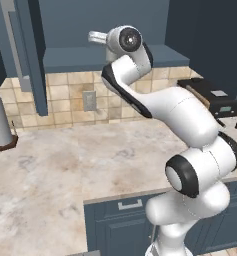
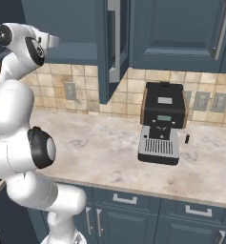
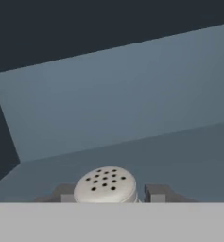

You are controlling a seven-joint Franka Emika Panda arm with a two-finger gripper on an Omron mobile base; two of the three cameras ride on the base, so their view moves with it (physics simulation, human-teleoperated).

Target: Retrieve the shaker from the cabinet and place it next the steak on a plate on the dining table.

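Observation:
In the hand view the shaker (image 3: 105,184) shows its rounded metallic cap with several dark holes, standing on the shelf inside the cabinet (image 3: 132,94). My gripper (image 3: 108,196) is shut on the shaker, one dark fingertip (image 3: 66,193) at each side of the cap. From the left base view my arm reaches up into the open cabinet (image 1: 75,55), whose door (image 1: 32,55) is swung out to the left. The same door (image 2: 109,47) with its silver bar handle shows in the right base view. The steak, the plate and the dining table are out of view.
A black coffee machine (image 2: 163,121) stands on the beige stone counter (image 1: 65,165) to the right of my arm. At the left counter edge there is a tall grey roll (image 1: 0,122) on a brown base. Blue drawers run below the counter.

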